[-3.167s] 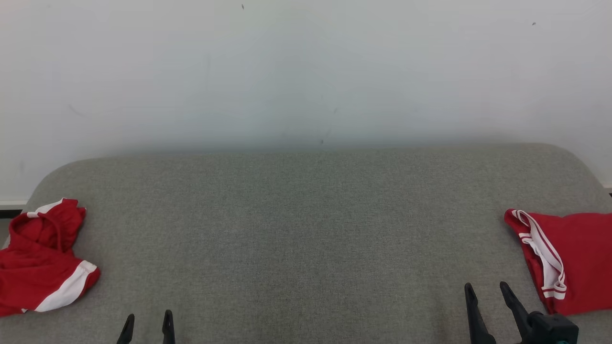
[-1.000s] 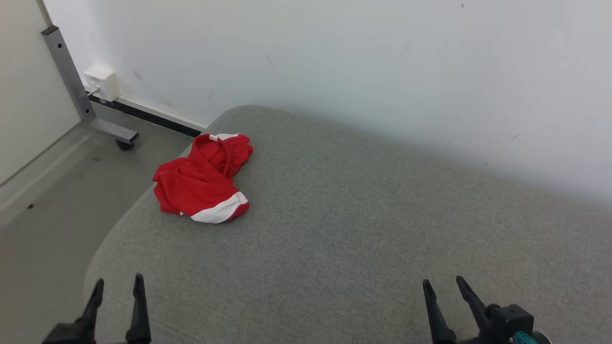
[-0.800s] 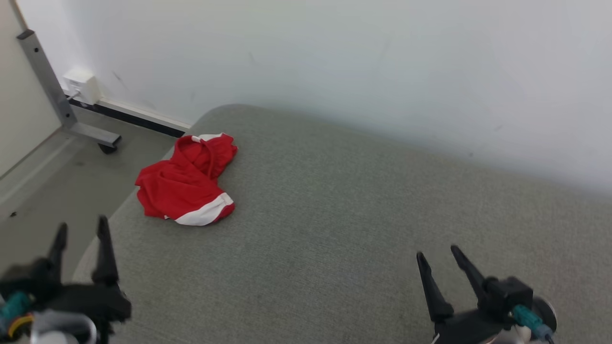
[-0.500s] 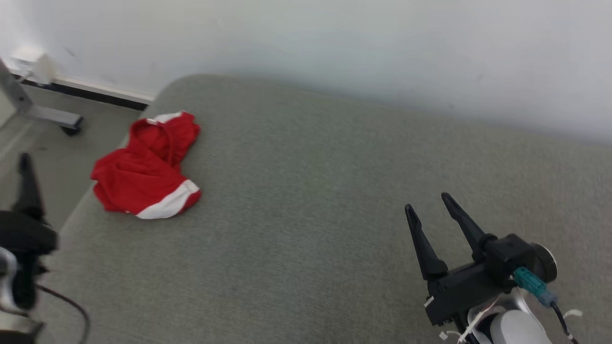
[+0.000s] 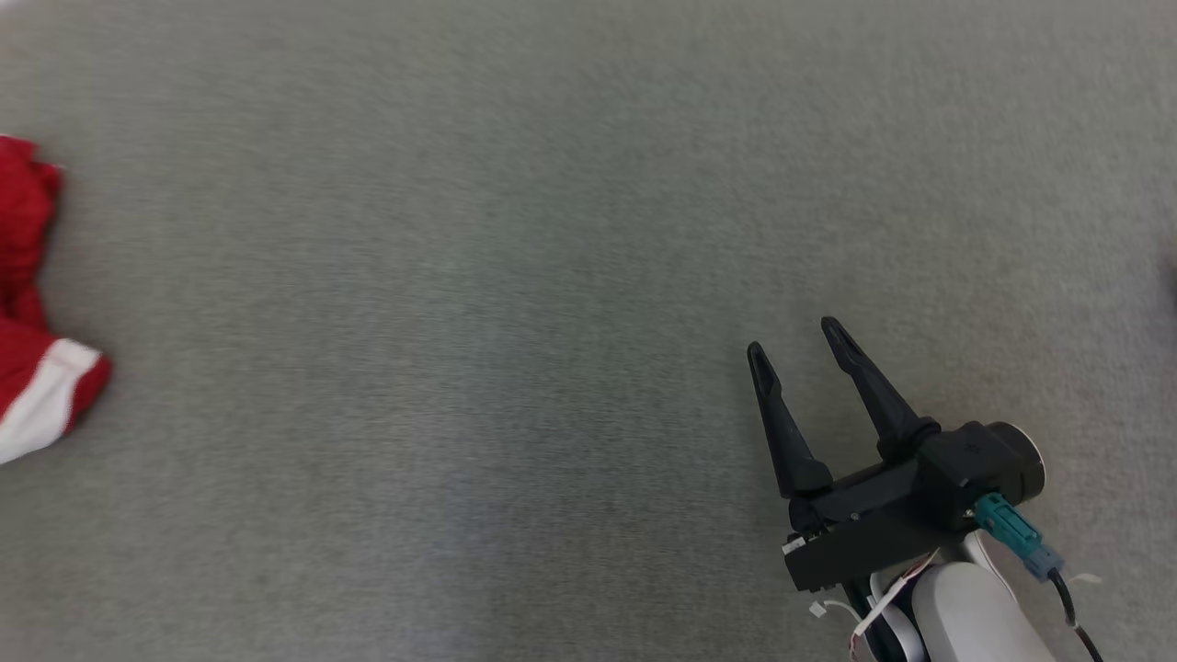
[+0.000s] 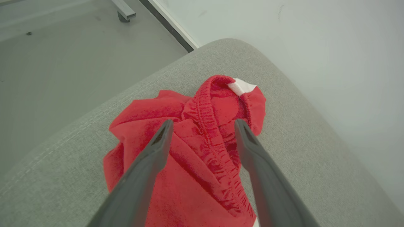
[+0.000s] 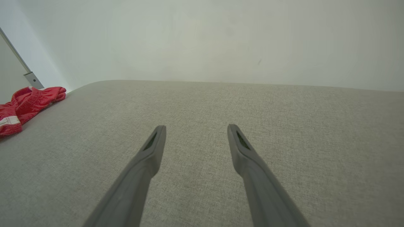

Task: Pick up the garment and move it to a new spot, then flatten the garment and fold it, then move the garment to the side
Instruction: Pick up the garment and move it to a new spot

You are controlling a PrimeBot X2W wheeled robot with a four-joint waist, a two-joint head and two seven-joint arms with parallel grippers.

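The garment [image 6: 202, 148] is a crumpled pair of red shorts with white trim and an elastic waistband, lying near the rounded corner of the grey cushion [image 6: 300, 138]. My left gripper [image 6: 203, 124] hovers open above it, one finger on each side of the waistband, nothing held. The head view catches the garment [image 5: 28, 349] cut off by the left border. My right gripper [image 5: 795, 336] stands open over bare grey fabric at the lower right, far from the cloth. In the right wrist view the garment [image 7: 28, 102] lies at the far left, well beyond the open right gripper [image 7: 195, 127].
The grey upholstered cushion [image 5: 478, 276] spreads wide between the garment and my right gripper. A white wall [image 7: 202, 37] runs right behind it. Past the cushion's rounded corner the floor [image 6: 63, 63] drops away, with a metal frame foot [image 6: 124, 11] and a dark baseboard [image 6: 172, 28].
The head camera swung left, then pitched down, so wall and floor left the view. My left gripper moved out of the head view toward the garment. The right gripper came further into view.
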